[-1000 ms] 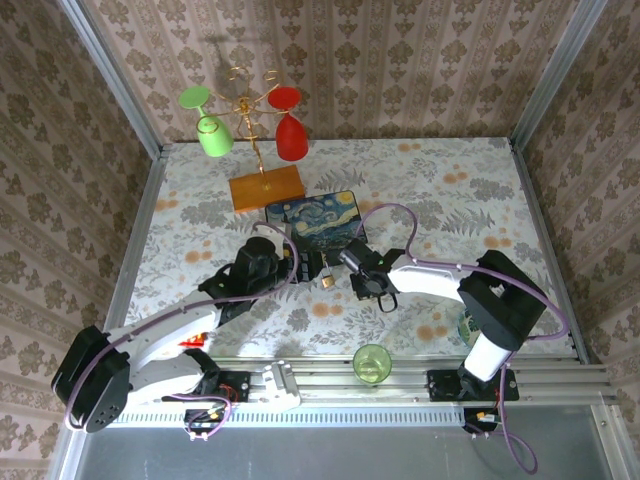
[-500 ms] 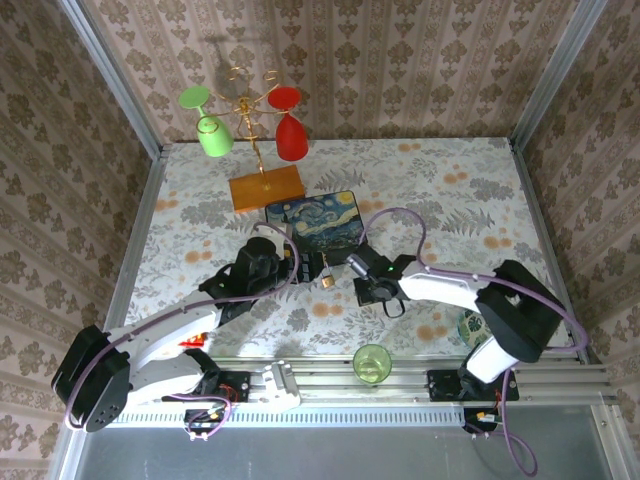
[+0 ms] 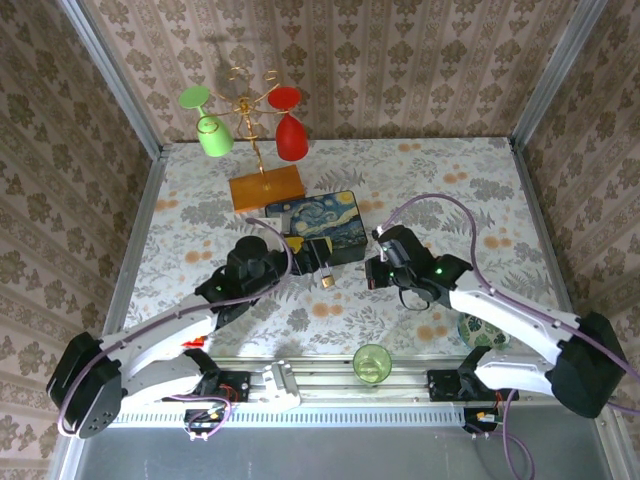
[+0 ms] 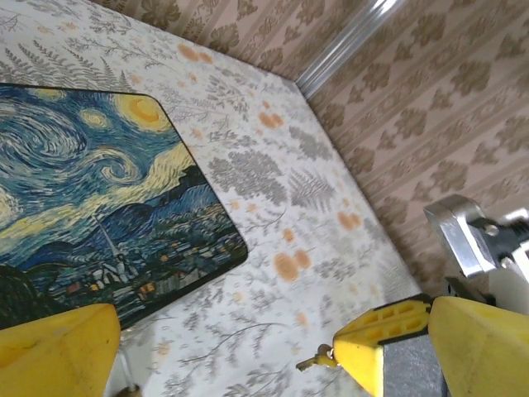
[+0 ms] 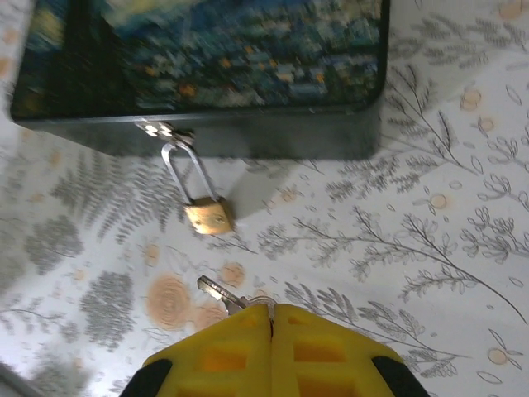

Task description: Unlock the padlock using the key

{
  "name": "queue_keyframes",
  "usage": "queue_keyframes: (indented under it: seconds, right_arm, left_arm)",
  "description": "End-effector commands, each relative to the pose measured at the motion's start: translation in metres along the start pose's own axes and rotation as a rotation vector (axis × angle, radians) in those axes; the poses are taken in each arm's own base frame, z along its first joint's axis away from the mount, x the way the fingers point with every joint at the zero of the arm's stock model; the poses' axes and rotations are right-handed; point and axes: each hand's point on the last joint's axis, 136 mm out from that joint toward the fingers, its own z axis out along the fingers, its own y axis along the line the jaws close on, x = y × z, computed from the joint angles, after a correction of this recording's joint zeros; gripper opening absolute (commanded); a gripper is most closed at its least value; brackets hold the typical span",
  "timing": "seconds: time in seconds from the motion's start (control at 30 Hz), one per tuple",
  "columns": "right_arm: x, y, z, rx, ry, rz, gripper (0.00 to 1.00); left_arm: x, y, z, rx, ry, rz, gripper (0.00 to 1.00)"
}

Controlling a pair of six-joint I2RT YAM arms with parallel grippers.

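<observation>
Near edge, top view: a green cup (image 3: 372, 363) stands upright at lower centre of the frame, on the metal rail.

Right gripper (image 5: 271, 313): jaws pressed together, the yellow fingertips meeting along one seam at bottom centre of the wrist frame. They pinch the key (image 5: 220, 291). Its head end sits at the seam and its silvery blade projects up and to the left, over the counter. In the top view this gripper is right of centre, tips pointing left.

Left gripper (image 4: 223, 351): jaws spread wide. One yellow finger (image 4: 58, 347) fills the lower left corner of the wrist frame and the other sits at lower right. The counter and a corner of the box show through the gap. In the top view this gripper is left of centre, tips pointing right.

Padlock (image 5: 207, 217): the brass body lies on the counter, straight up the wrist frame from the key's tip and apart from it. Its shackle (image 5: 178, 165) runs up through the clasp (image 5: 157, 129) on the front wall of the box. In the top view it lies between the two grippers, at centre frame.

Box (image 3: 318, 222): dark blue, lid closed, painted with a swirling night sky, just beyond both grippers.

Glass rack (image 3: 266, 187): a gold wire stand on a wooden base at the upper left, carrying one green and one red glass, both inverted.
</observation>
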Motion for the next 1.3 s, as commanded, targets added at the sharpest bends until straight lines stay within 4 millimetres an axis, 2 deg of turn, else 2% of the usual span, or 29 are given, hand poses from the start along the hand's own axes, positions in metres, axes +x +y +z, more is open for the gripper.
queue_keyframes:
  seconds: [0.0,0.2,0.4,0.57,0.8,0.93,1.03,1.2,1.27]
  right_arm:
    - [-0.03,0.017,-0.025,-0.084,-0.125,0.037,0.0]
    - [-0.068,0.033,-0.046,-0.138,-0.265,0.071,0.0]
    - [-0.088,0.05,-0.052,-0.19,-0.355,0.092,0.0]
    - [-0.093,0.06,-0.048,-0.214,-0.398,0.109,0.0]
    - [-0.09,0.07,-0.041,-0.221,-0.406,0.097,0.0]
    - [-0.087,0.077,-0.039,-0.237,-0.404,0.086,0.0]
    - [-0.085,0.081,-0.039,-0.255,-0.405,0.084,0.0]
    - [-0.076,0.083,-0.032,-0.243,-0.383,0.078,0.0]
    - [-0.074,0.082,-0.031,-0.245,-0.384,0.084,0.0]
  left_arm:
    - [-0.033,-0.031,-0.01,0.099,-0.135,-0.216,0.97]
    - [-0.042,-0.056,-0.01,0.168,-0.195,-0.366,0.97]
    - [-0.036,-0.054,-0.005,0.161,-0.19,-0.456,0.97]
    - [-0.022,-0.054,-0.001,0.133,-0.16,-0.457,0.9]
    - [-0.014,-0.054,0.004,0.143,-0.161,-0.471,0.69]
    - [-0.007,-0.051,0.009,0.127,-0.148,-0.48,0.68]
    - [-0.004,-0.048,0.012,0.124,-0.149,-0.492,0.62]
    - [-0.009,-0.049,0.01,0.137,-0.18,-0.481,0.51]
    - [-0.008,-0.048,0.009,0.135,-0.179,-0.477,0.43]
